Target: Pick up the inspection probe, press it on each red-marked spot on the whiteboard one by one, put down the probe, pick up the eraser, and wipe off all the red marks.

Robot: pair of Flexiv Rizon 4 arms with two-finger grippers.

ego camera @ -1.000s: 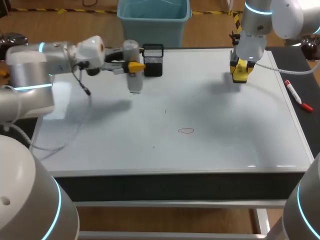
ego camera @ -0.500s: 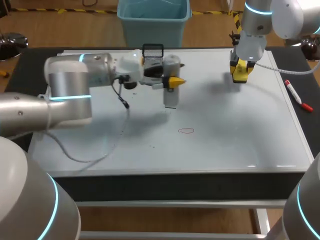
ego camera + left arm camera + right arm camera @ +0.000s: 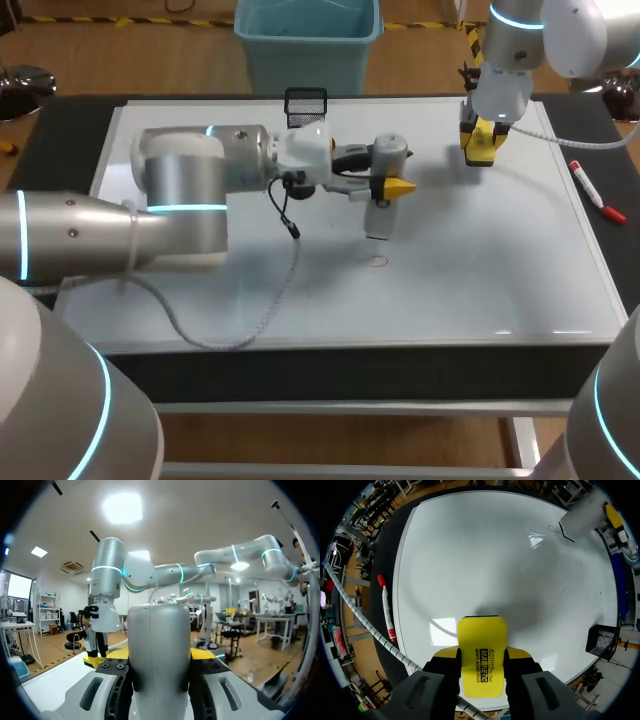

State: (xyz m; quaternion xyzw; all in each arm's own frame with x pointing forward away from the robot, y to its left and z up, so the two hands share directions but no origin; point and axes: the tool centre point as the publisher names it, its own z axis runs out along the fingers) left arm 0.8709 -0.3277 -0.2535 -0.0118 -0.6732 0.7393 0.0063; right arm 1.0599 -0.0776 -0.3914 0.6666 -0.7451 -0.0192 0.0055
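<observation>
Yellow fingertips of the left gripper point(image 3: 387, 186) pinch the probe point(image 3: 379, 214), a pale grey cylinder that hangs upright with its lower end just on the far side of the red mark point(image 3: 374, 261), a thin oval outline. From the head view I cannot tell whether the probe's end touches the whiteboard point(image 3: 480, 280) or hangs just above it. In the left wrist view the probe fills the gap between the two fingers, which bear on it from both sides.

The left arm point(image 3: 180, 195) comes in from the left of the mark and lies low across the board, a cable looping down from its wrist.

Well apart from the mark, toward the far right, the right gripper point(image 3: 479, 141) points down over the board. Its fingers are clamped on the eraser point(image 3: 481, 662), a yellow block with black print, which is held above the board and casts a shadow on it.

A black mesh holder point(image 3: 306, 104) stands at the far edge of the board, beyond the mark and to its left. A marker point(image 3: 597, 193), white with a red cap, lies well to the right of the mark, off the board on the dark mat.
</observation>
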